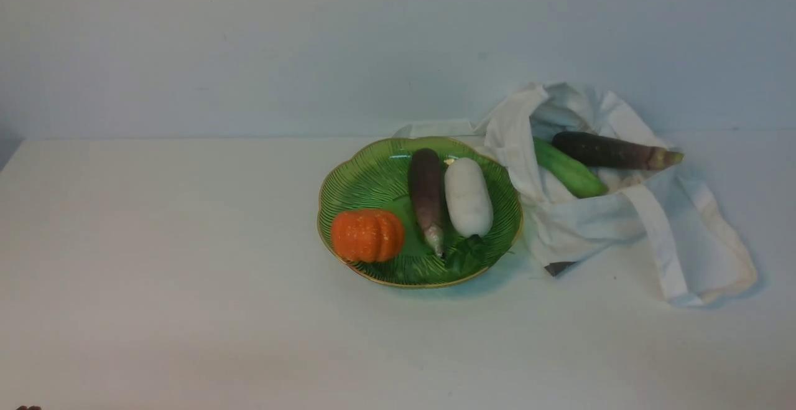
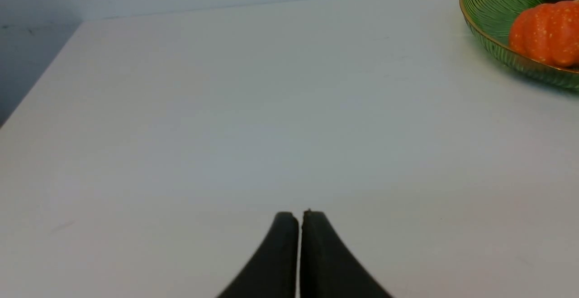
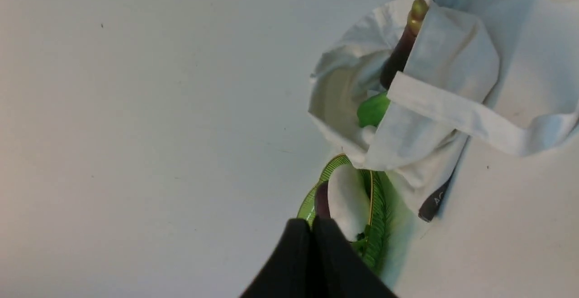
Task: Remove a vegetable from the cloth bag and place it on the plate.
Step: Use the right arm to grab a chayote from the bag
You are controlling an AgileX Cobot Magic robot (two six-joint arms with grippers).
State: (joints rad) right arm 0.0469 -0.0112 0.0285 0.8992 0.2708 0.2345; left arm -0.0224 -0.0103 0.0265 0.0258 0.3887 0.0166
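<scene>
Both closed: left tool (image 2: 299, 215), right tool (image 3: 311, 221)

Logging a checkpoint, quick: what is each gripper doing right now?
Left gripper: closed, holding nothing.
Right gripper: closed, holding nothing.

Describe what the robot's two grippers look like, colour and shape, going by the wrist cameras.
The left gripper has two smooth matte black fingers, each broad at the base and curving in to a narrow rounded tip. The right gripper has the same plain black, tapered fingers. No markings, labels or cables show on either. The arms themselves are out of view, so nothing can be said of their look.
</scene>
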